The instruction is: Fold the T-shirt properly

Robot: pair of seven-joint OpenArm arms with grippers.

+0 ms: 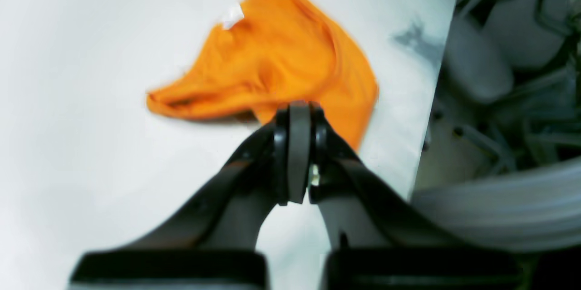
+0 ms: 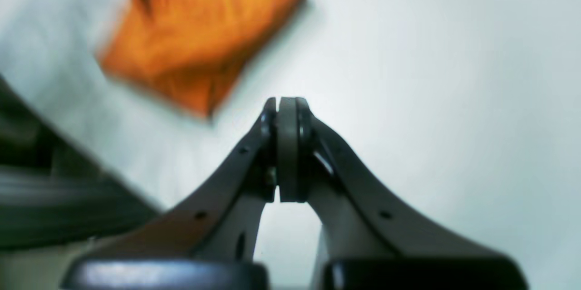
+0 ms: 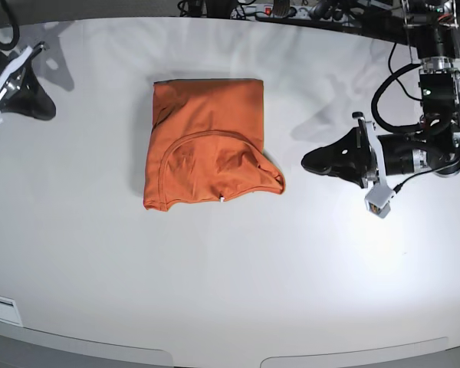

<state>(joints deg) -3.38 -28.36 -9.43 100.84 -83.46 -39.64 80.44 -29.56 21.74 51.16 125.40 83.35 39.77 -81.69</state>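
We are seeing what looks like a robotics lab: black robot arms (image 3: 437, 115) are reaching over a plain white surface (image 3: 238, 291) from two and ten o'clock.

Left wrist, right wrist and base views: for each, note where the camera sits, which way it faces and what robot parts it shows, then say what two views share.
Left wrist: on the left arm, facing past its shut gripper toward the orange T-shirt.
Right wrist: on the right arm, facing past its shut gripper; T-shirt upper left.
Base: above the white table, looking down; both arms' gripper ends show.
Both wrist views share the T-shirt and tabletop.
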